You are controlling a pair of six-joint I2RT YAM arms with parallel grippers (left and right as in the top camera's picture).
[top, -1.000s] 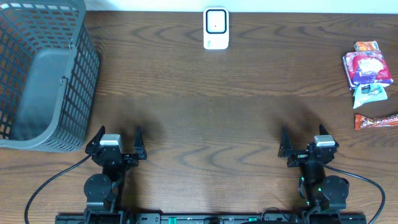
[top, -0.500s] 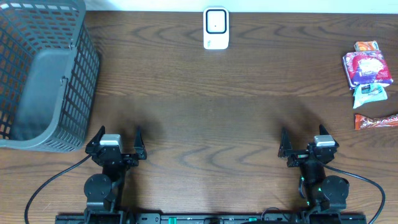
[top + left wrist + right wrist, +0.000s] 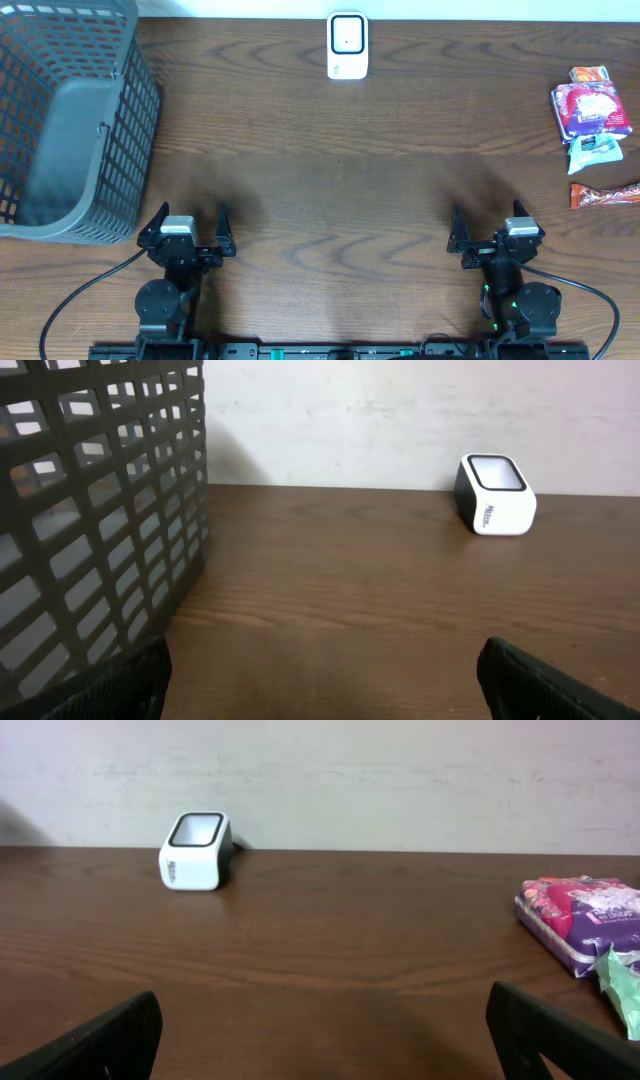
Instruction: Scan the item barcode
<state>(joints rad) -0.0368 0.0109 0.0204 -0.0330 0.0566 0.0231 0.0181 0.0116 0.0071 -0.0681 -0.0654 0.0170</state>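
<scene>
The left claw (image 3: pixel 191 212) and right claw (image 3: pixel 486 212) sit released, holding nothing, at the near edge of the dark wooden desk (image 3: pixel 350 180). The white boxy barcode scanner (image 3: pixel 347 45) stands far centre; the purple-and-red snack packet (image 3: pixel 592 108) lies far right.

A small white barcode scanner (image 3: pixel 347 45) with a dark-framed window on its top face is seen standing at the middle of the far edge of the table (image 3: pixel 400 200). Four snack items are grouped at the right edge, well apart from it. A small orange packet (image 3: pixel 590 73) lies farthest, then a purple and red packet (image 3: pixel 591 110), a green and white sachet (image 3: pixel 594 150) touching it, and an orange-red bar (image 3: pixel 604 193) lying flat nearest.
</scene>
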